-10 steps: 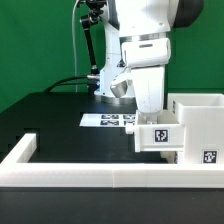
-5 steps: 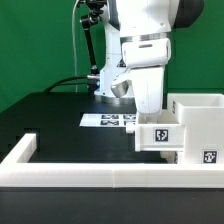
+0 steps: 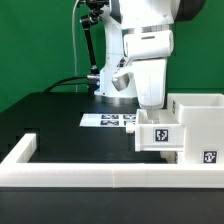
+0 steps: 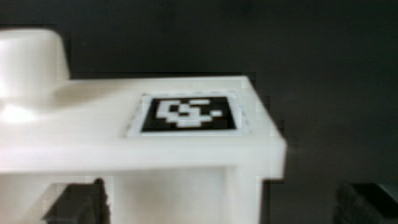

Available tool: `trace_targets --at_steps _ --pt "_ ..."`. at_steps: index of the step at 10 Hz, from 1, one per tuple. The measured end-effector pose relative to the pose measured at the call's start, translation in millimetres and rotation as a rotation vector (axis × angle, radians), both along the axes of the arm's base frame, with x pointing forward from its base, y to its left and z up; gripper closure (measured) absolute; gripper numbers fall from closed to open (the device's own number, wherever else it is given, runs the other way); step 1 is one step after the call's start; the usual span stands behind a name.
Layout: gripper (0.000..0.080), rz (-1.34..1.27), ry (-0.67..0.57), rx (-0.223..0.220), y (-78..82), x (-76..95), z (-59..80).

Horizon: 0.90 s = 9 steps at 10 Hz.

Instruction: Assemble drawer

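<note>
Fingers of the gripper (image 3: 150, 108) are hidden behind the white block in the exterior view, and in the wrist view only dark blurred tips (image 4: 80, 205) show at the frame's lower corners, but they are parted and hold nothing; nearest the camera lies the white frame (image 3: 90, 177), a long low wall across the front with a short arm rising at its end toward nine o'clock; next back, at about three o'clock of the scene's centre, stands the drawer box (image 3: 190, 125), an open-topped white container whose inside is not visible from here (nothing shows above its rim); pressed against its side toward nine o'clock is a tagged block (image 3: 158, 135), and the gripper hangs directly above that block, at its twelve o'clock; the wrist view looks down on the same tagged top face (image 4: 187, 115) with a rounded white knob (image 4: 32, 65) beside it; farther back lies the marker board (image 3: 108, 120), flat on the black table (image 3: 50, 115).
</note>
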<state>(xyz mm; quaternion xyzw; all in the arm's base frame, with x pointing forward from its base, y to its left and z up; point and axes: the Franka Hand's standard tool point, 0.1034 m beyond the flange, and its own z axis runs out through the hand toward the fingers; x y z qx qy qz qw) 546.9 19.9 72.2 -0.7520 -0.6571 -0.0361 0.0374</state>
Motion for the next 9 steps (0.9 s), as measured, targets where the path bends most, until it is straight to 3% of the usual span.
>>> trace_targets --at_steps 4,7,9 --pt "0.0151 0.018 0.039 -0.021 -29.0 29.5 38.1" --pt "0.0151 0.023 0.029 -0.001 -37.2 29.1 34.4" --pt "0.0151 0.038 0.024 0.1 -55.4 27.2 23.5"
